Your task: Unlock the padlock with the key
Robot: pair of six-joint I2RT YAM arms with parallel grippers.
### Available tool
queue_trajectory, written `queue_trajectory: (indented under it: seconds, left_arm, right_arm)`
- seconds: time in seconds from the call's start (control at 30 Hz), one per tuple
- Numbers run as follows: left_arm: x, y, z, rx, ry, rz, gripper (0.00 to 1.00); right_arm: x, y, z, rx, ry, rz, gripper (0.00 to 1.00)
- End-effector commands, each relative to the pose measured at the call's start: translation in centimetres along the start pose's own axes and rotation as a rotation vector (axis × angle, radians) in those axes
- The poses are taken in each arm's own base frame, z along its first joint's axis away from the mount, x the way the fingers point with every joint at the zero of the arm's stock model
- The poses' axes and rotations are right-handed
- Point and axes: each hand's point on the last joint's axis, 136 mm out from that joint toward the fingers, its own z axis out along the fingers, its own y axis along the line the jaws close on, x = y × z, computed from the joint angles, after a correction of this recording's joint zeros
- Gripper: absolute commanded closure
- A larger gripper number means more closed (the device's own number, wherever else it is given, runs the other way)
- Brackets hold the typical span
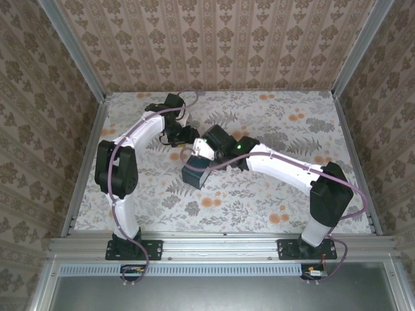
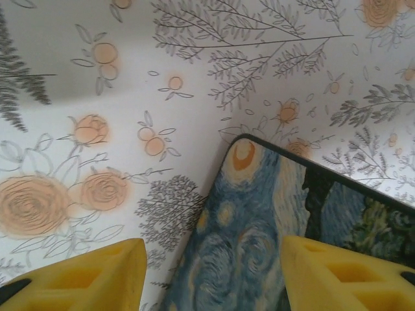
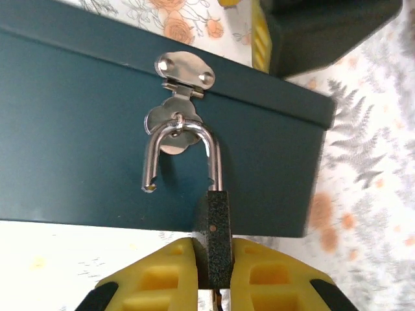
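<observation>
Right gripper (image 3: 213, 254) is clamped on the dark speckled body of the padlock (image 3: 212, 217), yellow fingers (image 3: 162, 269) pressing it from both sides. Just beyond the fingertips its silver shackle (image 3: 185, 139) hooks through the hasp (image 3: 185, 74) of a dark teal box (image 3: 78, 129); one shackle leg hangs free of the body. Under everything lies a white tabletop (image 1: 259, 194) printed with orange flowers and grey ferns, closed in by beige patterned walls (image 1: 220, 45) and aluminium frame posts (image 1: 81, 58). From its base the right arm (image 1: 285, 170) reaches left and low toward the centre, while the left arm (image 1: 139, 129) rises, bends and comes down opposite. Left gripper (image 2: 214, 245) stands with its fingers apart, the box's swirl-printed lid below and beyond them.
</observation>
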Motion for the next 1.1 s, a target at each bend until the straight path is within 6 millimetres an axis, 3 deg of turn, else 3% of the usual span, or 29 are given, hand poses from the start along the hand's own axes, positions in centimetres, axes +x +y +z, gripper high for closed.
queue_trajectory:
  seconds: [0.0, 0.17, 0.3, 0.4, 0.47, 0.57, 0.6, 0.63, 0.7, 0.8, 0.93, 1.07]
  left_arm:
    - [-1.3, -1.6, 0.1, 0.12, -0.01, -0.011, 0.42]
    - [-2.1, -0.7, -0.9, 0.133, -0.024, -0.042, 0.43]
    - [-3.6, 1.1, -5.0, 0.133, -0.123, -0.107, 0.42]
    - [-3.0, 1.5, -7.6, 0.122, -0.162, -0.113, 0.4]
    - [-1.8, 0.7, -7.6, 0.154, -0.148, -0.098, 0.4]
    - [-0.2, 0.3, -6.1, 0.179, -0.099, -0.114, 0.4]
    - [0.1, 0.4, -5.7, 0.175, -0.093, -0.118, 0.4]
    - [0.2, 0.5, -5.4, 0.174, -0.093, -0.126, 0.4]
    - [0.1, 0.8, -5.4, 0.17, -0.105, -0.134, 0.4]
    - [-0.6, 1.0, -6.0, 0.169, -0.125, -0.136, 0.4]
    - [-1.8, 1.7, -7.2, 0.162, -0.153, -0.145, 0.4]
    - [-2.5, 1.6, -8.0, 0.163, -0.177, -0.15, 0.4]
  right_arm:
    - [-2.4, -2.6, -0.7, 0.258, -0.093, -0.264, 0.9]
    - [-3.4, -2.3, -0.6, 0.426, -0.181, -0.463, 0.91]
    - [-3.3, -1.7, -0.1, 0.474, -0.185, -0.528, 0.9]
    - [-3.3, -1.1, 0.7, 0.534, -0.168, -0.609, 0.89]
    - [-3.2, -0.6, 1.4, 0.565, -0.173, -0.657, 0.88]
    - [-2.8, -0.5, 2.6, 0.59, -0.151, -0.699, 0.84]
    - [-2.6, -0.2, 3.0, 0.58, -0.143, -0.71, 0.79]
    - [-2.1, -0.1, 3.3, 0.56, -0.118, -0.706, 0.66]
    - [-1.4, -0.2, 3.4, 0.54, -0.083, -0.666, 0.58]
    - [-0.7, -0.1, 2.2, 0.478, -0.073, -0.596, 0.54]
    - [0.1, 0.1, -1.0, 0.32, -0.1, -0.436, 0.52]
    - [0.9, -1.1, -4.2, 0.128, -0.167, -0.084, 0.5]
